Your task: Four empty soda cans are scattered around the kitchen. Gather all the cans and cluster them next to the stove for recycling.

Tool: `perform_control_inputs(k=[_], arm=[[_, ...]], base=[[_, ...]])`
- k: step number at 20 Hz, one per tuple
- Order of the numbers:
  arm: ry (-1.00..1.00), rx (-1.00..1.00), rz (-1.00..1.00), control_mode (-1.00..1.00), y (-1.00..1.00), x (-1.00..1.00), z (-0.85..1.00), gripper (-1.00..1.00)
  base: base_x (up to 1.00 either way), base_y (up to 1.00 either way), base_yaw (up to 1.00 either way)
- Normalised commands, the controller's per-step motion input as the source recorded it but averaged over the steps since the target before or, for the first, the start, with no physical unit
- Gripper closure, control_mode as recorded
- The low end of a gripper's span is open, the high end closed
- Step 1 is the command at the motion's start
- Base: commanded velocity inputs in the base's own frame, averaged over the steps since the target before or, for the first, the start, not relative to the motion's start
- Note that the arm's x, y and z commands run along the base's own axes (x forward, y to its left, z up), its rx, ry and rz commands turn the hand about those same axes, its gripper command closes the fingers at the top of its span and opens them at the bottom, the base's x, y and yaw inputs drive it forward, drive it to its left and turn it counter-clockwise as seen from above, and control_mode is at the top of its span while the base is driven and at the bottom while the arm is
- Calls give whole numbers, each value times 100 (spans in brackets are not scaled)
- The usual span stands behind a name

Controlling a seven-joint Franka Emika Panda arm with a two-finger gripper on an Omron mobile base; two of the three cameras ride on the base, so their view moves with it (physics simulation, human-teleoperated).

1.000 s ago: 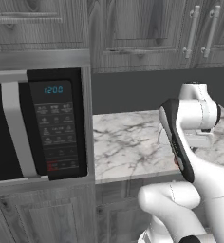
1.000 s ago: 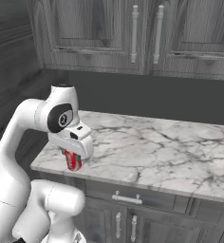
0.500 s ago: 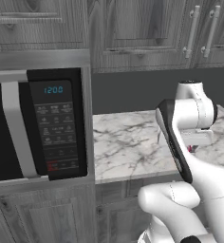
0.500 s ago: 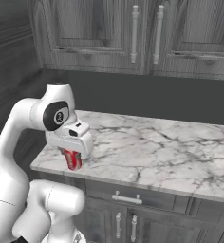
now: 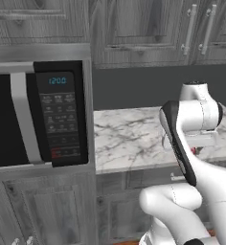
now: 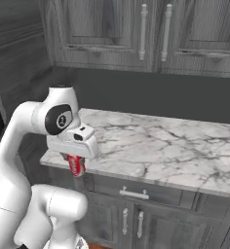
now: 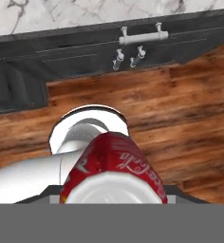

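A red soda can (image 6: 77,168) with a silver top hangs below the hand, and my gripper (image 6: 76,161) is shut on it. It sits just off the front left corner of the marble counter (image 6: 161,146). In the hand view the same soda can (image 7: 115,163) fills the lower middle, with wooden floor (image 7: 190,118) beneath it. A sliver of the red can (image 5: 194,151) peeks out behind the forearm in the left base view. The stove is out of view.
A black-fronted microwave (image 5: 38,119) is built into the cabinetry left of the counter. Grey upper cabinets (image 6: 151,34) hang above. Below the counter run a drawer with a bar handle (image 6: 134,193) and cabinet doors (image 6: 131,223).
The arm has shifted a little with the can still held; the hand has drawn back past the counter's front edge.
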Motion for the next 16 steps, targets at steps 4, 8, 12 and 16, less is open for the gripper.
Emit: perform_control_inputs(k=[4,8,12,16], arm=[[0,0,0,100,0,0,0,100],[0,0,0,100,0,0,0,100],[0,0,0,100,0,0,0,100],[0,0,0,100,0,0,0,100]], base=[[-95,-1,39],[-36,0,77],[-12,6,87],[-3,0,91]])
